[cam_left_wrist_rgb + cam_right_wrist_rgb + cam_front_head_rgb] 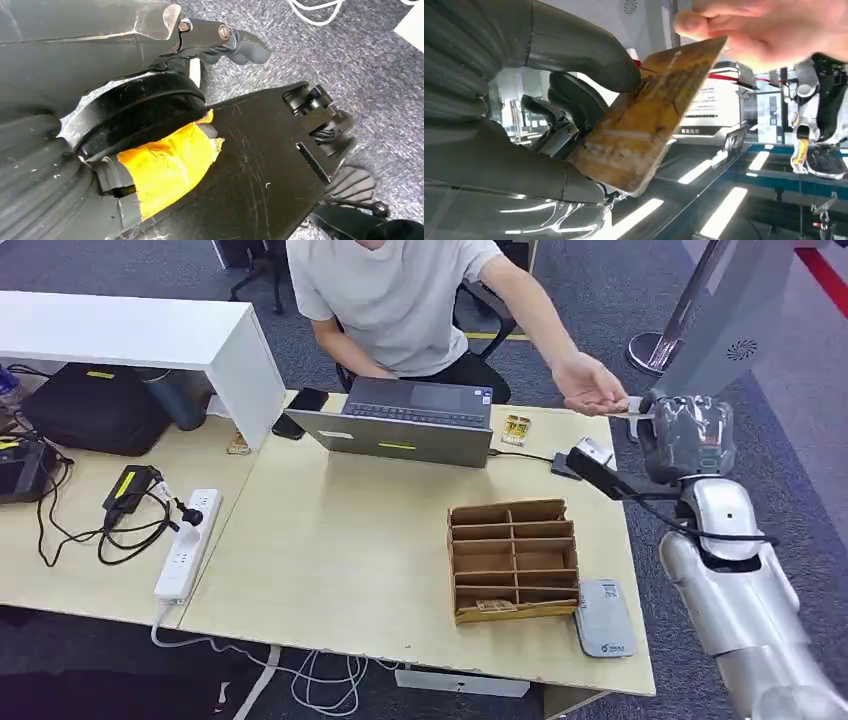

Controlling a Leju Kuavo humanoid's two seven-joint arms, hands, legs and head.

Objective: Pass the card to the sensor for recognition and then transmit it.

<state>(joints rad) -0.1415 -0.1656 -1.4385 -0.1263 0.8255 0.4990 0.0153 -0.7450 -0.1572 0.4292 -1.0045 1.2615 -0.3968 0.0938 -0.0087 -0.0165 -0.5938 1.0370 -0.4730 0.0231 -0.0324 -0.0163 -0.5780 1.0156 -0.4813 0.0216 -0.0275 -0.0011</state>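
Raised at the worktop's (330,560) far right corner in the head view, the right hand (685,435) meets a person's hand (592,387), the card (632,415) a thin sliver between them. The sensor (603,618) lies well behind the fingers, beside a cardboard organizer (512,558), so recognition is still to come and the handover is underway.

Left wrist view: the left hand (225,37) hangs over carpet, fingers curled on nothing.

Right wrist view: thumb and fingers (574,95) pinch the card (644,120); the person's hand (769,27) grips its far end. The person's release and carrying the card to the sensor remain.
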